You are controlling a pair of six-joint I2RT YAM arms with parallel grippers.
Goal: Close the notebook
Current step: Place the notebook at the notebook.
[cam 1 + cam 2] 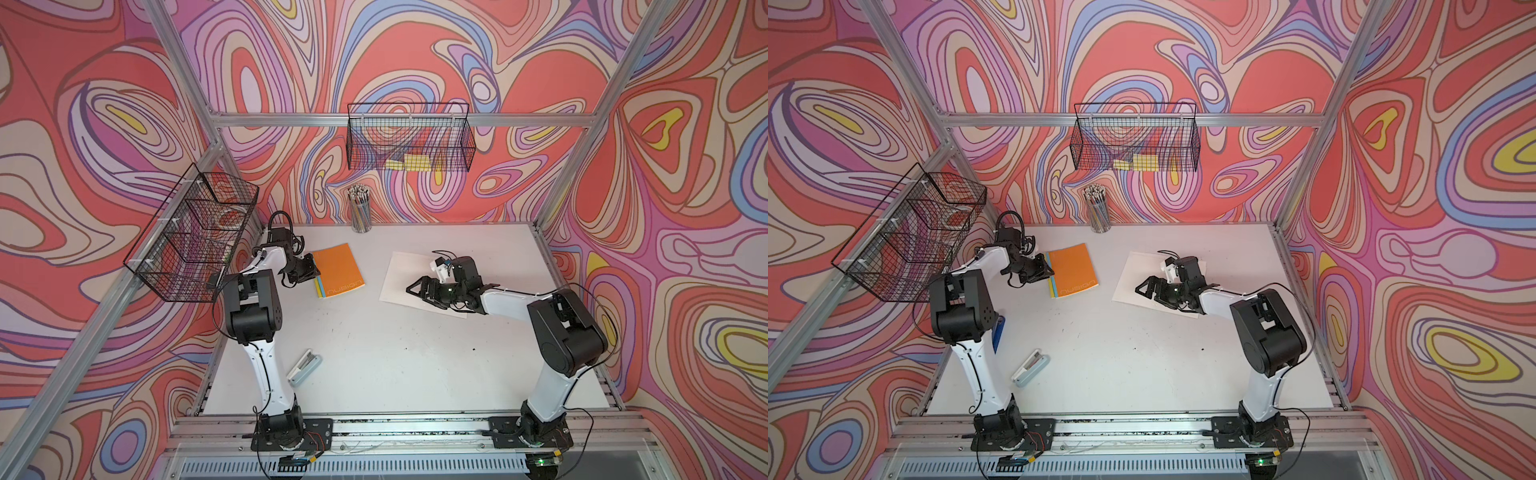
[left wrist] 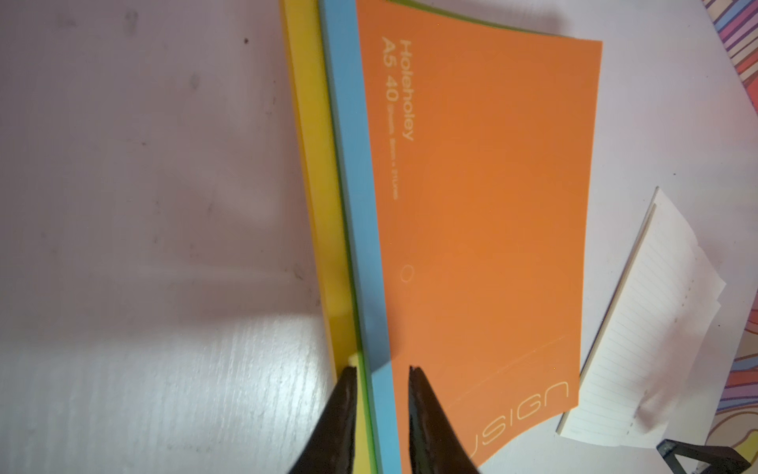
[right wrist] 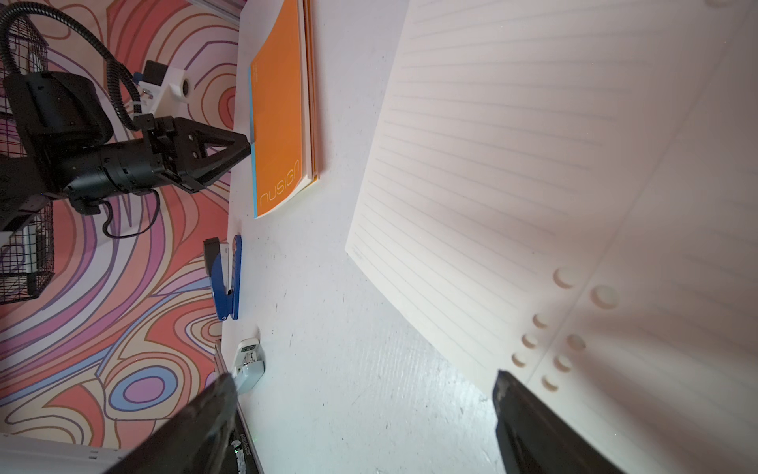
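Observation:
The orange notebook [image 1: 338, 270] [image 1: 1073, 270] lies closed and flat at the back left of the white table, with blue and yellow strips showing along its spine side [image 2: 484, 205]. My left gripper [image 1: 318, 274] [image 1: 1052, 272] is at that spine side, near the corner with the printed name. Its jaws [image 2: 381, 369] stand a little apart over the blue and yellow strips, holding nothing. The right wrist view shows it side-on beside the notebook [image 3: 279, 123]. My right gripper [image 1: 411, 288] [image 1: 1138, 289] [image 3: 365, 379] is wide open and empty, low over the near-left edge of an open lined notebook [image 1: 407, 274].
A pencil cup [image 1: 360, 210] stands at the back wall. A white stapler [image 1: 305, 368] [image 3: 248, 363] lies front left, and a blue stapler [image 1: 998, 336] [image 3: 225, 279] sits by the left arm. Wire baskets hang on the back wall [image 1: 409, 139] and on the left wall [image 1: 195, 237].

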